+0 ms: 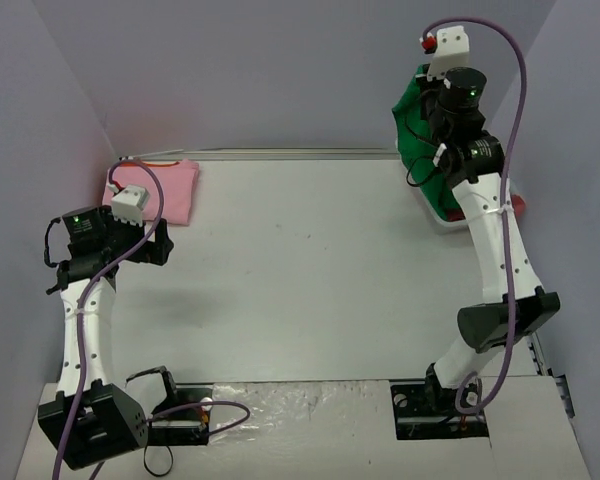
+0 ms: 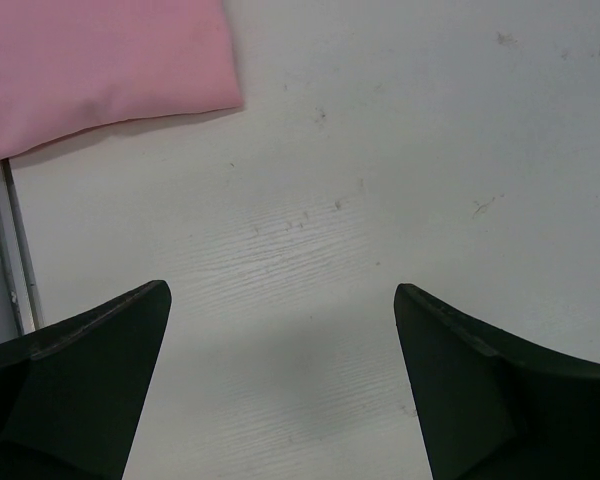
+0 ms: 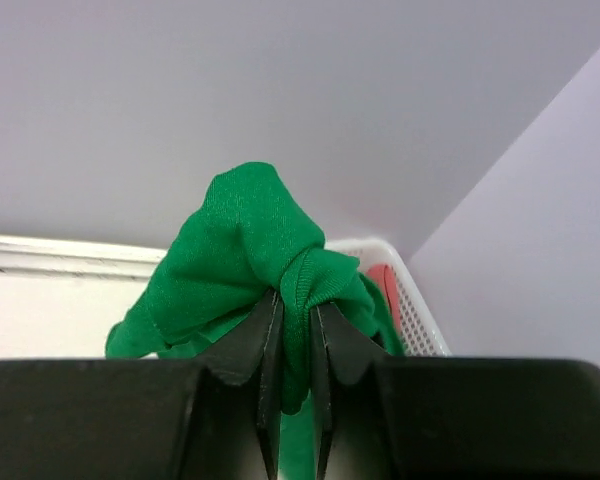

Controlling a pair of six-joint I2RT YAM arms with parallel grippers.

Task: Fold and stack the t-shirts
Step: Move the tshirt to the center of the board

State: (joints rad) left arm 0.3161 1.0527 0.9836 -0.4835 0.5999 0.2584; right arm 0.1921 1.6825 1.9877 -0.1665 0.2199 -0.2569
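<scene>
My right gripper (image 3: 295, 310) is shut on the bright green t-shirt (image 3: 242, 252) and holds it bunched, lifted above the white basket (image 3: 412, 300). From the top view the green t-shirt (image 1: 412, 125) hangs behind the right wrist at the far right. A coral red t-shirt (image 3: 386, 288) lies in the basket (image 1: 442, 216). The light pink t-shirt (image 1: 160, 187) lies folded at the table's far left; its corner shows in the left wrist view (image 2: 90, 65). My left gripper (image 2: 280, 320) is open and empty over bare table, just in front of the pink t-shirt. The orange t-shirt shows only as a strip at the pink t-shirt's back edge.
The white table (image 1: 310, 270) spreads between the arms. Grey walls close in the back and both sides. A metal rail (image 2: 10, 250) runs along the table's left edge.
</scene>
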